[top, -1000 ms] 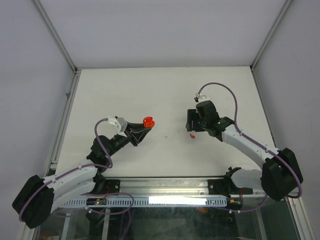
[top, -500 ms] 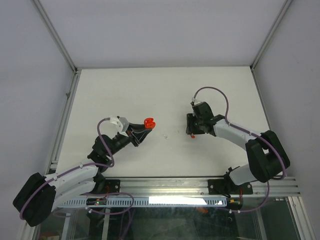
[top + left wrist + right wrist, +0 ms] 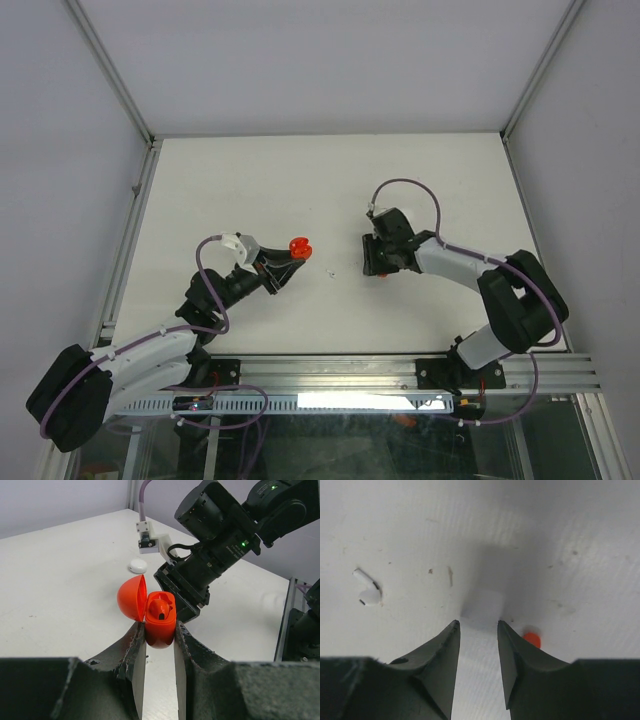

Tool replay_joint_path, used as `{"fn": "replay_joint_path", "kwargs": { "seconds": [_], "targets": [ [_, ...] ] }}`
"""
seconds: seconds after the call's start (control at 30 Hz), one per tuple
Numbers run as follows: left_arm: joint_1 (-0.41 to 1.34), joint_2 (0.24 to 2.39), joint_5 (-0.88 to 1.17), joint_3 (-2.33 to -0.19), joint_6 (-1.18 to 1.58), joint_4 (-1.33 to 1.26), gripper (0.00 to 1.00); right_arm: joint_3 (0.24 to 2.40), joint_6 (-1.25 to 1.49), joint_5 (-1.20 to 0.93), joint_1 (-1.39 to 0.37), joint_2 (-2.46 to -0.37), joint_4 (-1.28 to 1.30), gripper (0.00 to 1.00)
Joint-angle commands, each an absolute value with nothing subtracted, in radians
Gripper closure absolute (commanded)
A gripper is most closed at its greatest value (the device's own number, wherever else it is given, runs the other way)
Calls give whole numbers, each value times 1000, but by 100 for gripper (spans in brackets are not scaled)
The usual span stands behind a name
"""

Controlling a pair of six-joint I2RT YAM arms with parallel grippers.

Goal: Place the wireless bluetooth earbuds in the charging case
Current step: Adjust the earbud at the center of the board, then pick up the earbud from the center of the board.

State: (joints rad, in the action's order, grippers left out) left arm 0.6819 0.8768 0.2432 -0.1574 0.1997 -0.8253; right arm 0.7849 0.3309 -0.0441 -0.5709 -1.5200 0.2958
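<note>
Hold: left gripper (image 3: 159, 636) is clamping red case (image 3: 161, 622), lid open, seated earbud (image 3: 161, 609) inside | Pick: right gripper (image 3: 478, 626) is hovering, fingers (image 3: 440, 652) narrowly apart, apparently empty; red earbud (image 3: 532, 639) is lying on table (image 3: 570, 535) just outside one finger | Next: centre over it before closing.

Part of the red earbud (image 3: 532, 639) hidden behind the right gripper (image 3: 478, 625), pale patch of table at its tips blurred, base of the red case (image 3: 160, 615) covered by the left gripper (image 3: 159, 628)

You see a white surface (image 3: 330, 180) with small dark specks (image 3: 450, 575), and a metal rail (image 3: 330, 372) lies along its near edge.
</note>
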Motion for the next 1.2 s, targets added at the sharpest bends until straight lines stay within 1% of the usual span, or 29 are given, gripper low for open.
{"fn": "replay_joint_path", "kwargs": {
  "seconds": [0.0,0.17,0.3,0.43,0.67,0.87,1.17],
  "targets": [
    [692,873,269,-178,210,-864,100,835,316,-53,-643,-1529,376,61],
    [692,877,273,-176,212,-868,100,881,314,22,-678,-1460,442,60],
    [691,874,274,-175,209,-866,100,914,303,151,-677,-1403,500,58],
    [691,877,276,-173,210,-868,100,934,308,236,-635,-1420,565,57],
    [691,885,282,-173,212,-872,100,910,336,206,-604,-1479,533,58],
    [692,900,294,-181,223,-882,100,887,361,190,-595,-1519,465,62],
    [692,916,308,-186,222,-886,100,878,380,164,-592,-1569,460,65]
  ]
}}
